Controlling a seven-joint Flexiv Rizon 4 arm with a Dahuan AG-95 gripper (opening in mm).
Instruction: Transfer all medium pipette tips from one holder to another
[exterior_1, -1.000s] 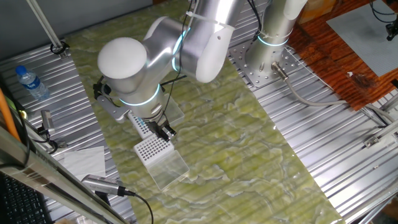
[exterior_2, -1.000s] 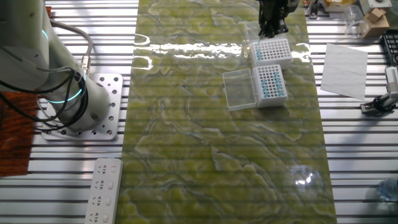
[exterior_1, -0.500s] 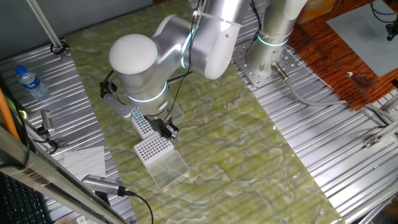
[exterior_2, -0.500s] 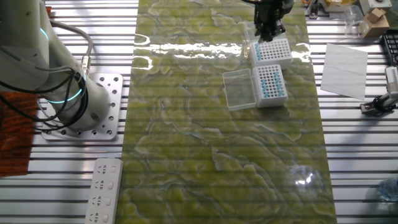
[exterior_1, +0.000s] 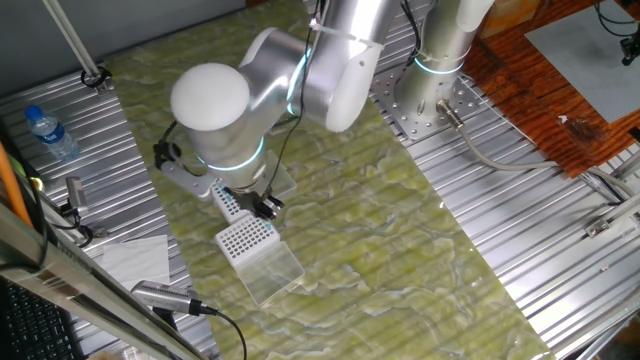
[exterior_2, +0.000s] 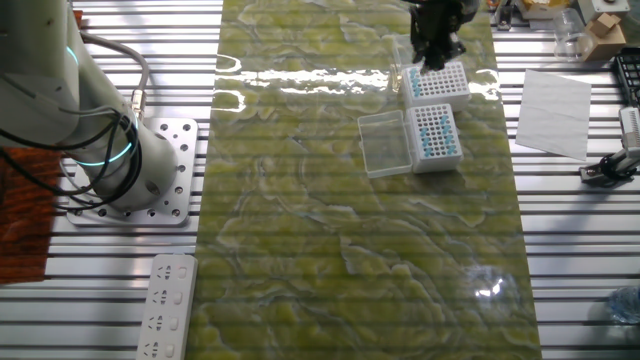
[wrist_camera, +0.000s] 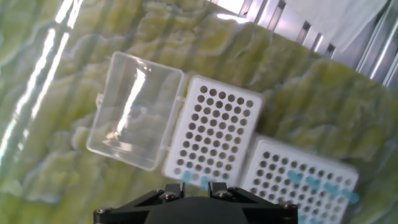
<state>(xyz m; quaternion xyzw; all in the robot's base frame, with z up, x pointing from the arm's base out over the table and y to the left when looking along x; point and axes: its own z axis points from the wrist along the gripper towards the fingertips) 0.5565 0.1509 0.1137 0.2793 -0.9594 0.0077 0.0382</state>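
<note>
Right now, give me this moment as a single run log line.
phase: tip transfer | tool: over edge of mostly empty holder, grip unclear | medium pipette tips: blue rows in adjacent holder

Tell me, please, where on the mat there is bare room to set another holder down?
The green mat is bare from the clear open lid toward the arm base, and near the power strip. It is crowded where the two tip holders sit side by side under the gripper.

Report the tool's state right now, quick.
Tool: cannot be told. It hangs over the far tip holder, but its fingertips are too small and hidden in every view to show open, shut, or a held tip.
</note>
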